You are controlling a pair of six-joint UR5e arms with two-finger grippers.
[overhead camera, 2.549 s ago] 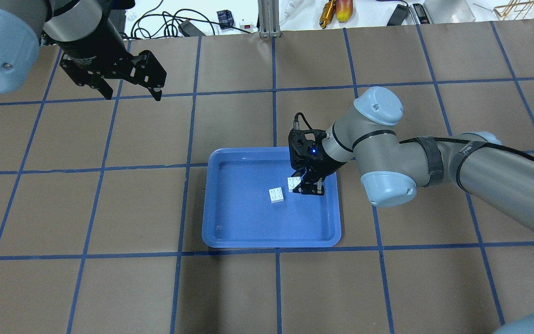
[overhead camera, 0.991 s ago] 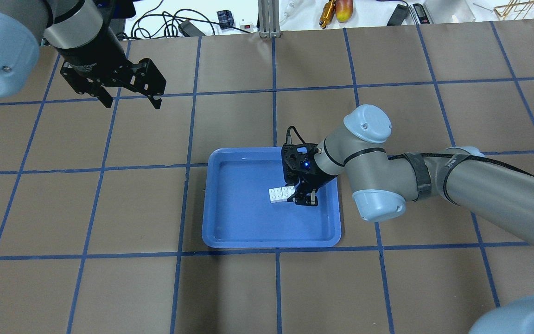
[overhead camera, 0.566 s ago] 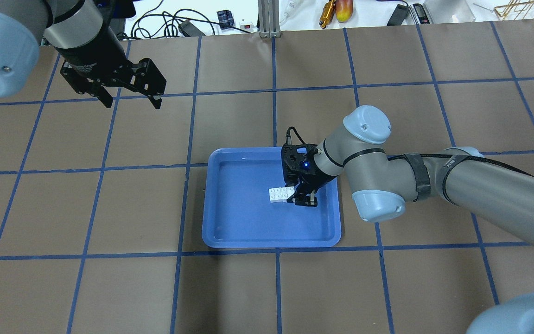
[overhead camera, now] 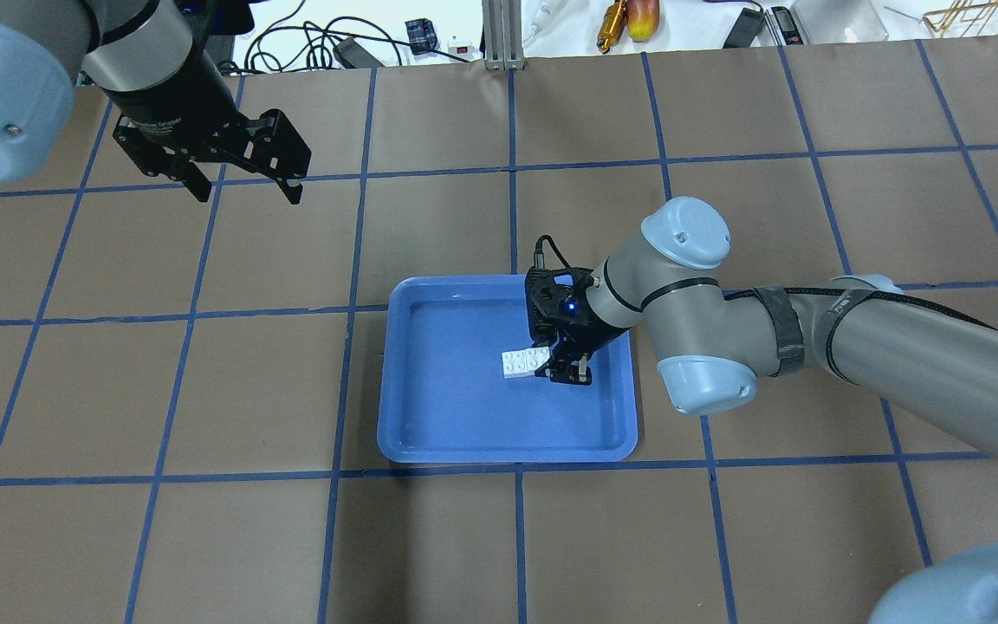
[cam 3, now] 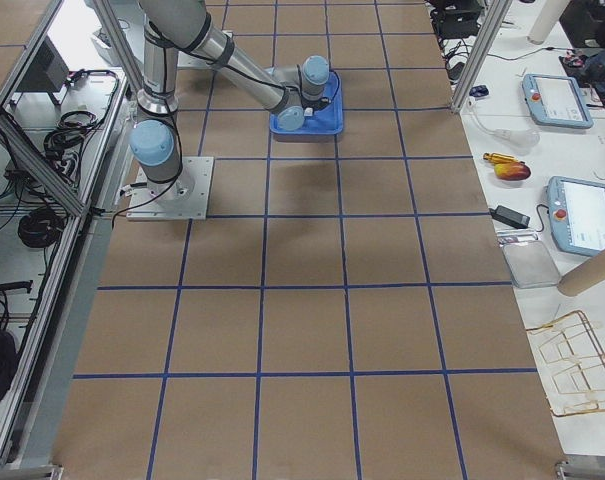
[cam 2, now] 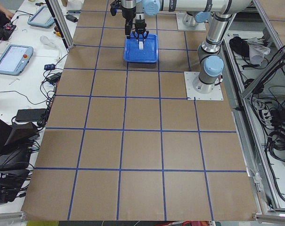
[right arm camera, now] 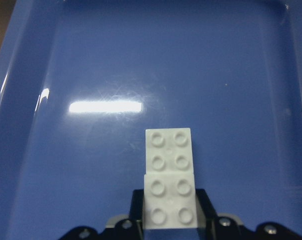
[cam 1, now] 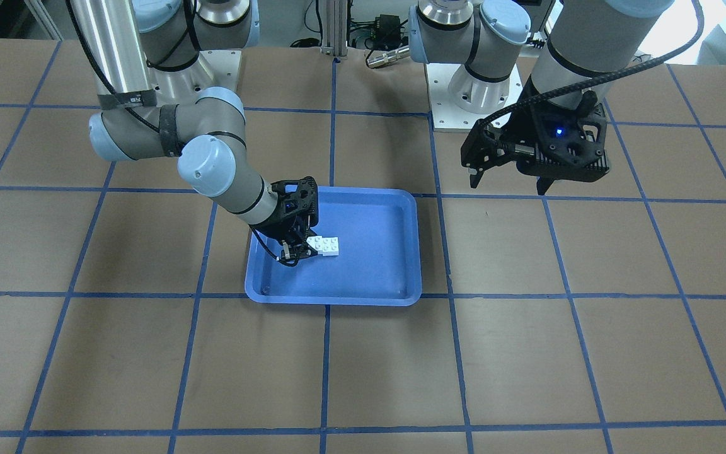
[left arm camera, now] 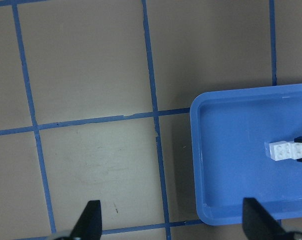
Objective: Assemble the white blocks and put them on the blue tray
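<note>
The blue tray (overhead camera: pixel 447 407) lies mid-table, and shows in the front view (cam 1: pixel 375 271) too. Two white blocks sit side by side on its floor, touching, studs up. My right gripper (overhead camera: pixel 558 368) is low inside the tray and shut on the nearer white block (right arm camera: pixel 169 200). The other white block (right arm camera: pixel 168 149) lies just beyond it, free. They show together in the overhead view (overhead camera: pixel 523 361) and the left wrist view (left arm camera: pixel 285 150). My left gripper (overhead camera: pixel 243 186) is open and empty, high above the table, far to the tray's left.
Cables, tools and a yellow-red object (overhead camera: pixel 642 19) lie beyond the table's far edge. The arms' base plates (cam 1: pixel 464 113) stand at the robot's side. Side tables hold tablets (cam 3: pixel 582 210). Brown table with blue grid lines surrounds the tray.
Since 2.5 s ago my right gripper has carried its white block left and down until it touches the other block. Over the last second nothing has visibly moved.
</note>
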